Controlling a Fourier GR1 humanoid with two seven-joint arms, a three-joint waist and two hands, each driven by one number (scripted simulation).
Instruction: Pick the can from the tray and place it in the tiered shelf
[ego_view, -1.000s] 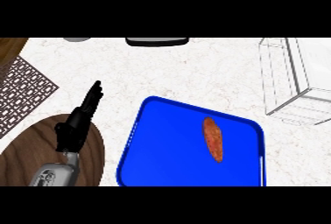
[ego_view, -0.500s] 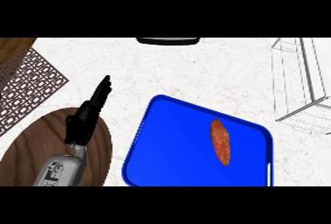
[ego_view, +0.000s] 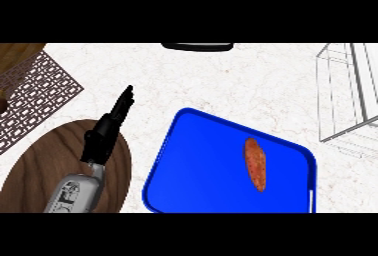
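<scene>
The left hand (ego_view: 111, 124), black with straight fingers held together and pointing up and away, is open and holds nothing; it hangs over the far edge of a round dark wooden board (ego_view: 44, 165). The right hand does not show. To the right of the hand lies the flat blue plastic tray with a low rim (ego_view: 199, 170), and on it, well over toward its far side from the hand, rests a single elongated orange-brown thing (ego_view: 255, 164), lying lengthwise. It looks more like a sweet potato than a can, and no can shows on the tray. Farther right again, past the tray, stands the pale wire-framed tiered shelf (ego_view: 347, 90) on the white marbled worktop (ego_view: 221, 80). A brown lattice mat (ego_view: 37, 100) lies left of the hand.

The orange-brown thing is probably stiff, fairly light and slightly rough, so unlikely to slip. Its tapered ends give poor purchase; a grasp across its thicker middle, fingers on one long side and thumb on the other, seems best.
</scene>
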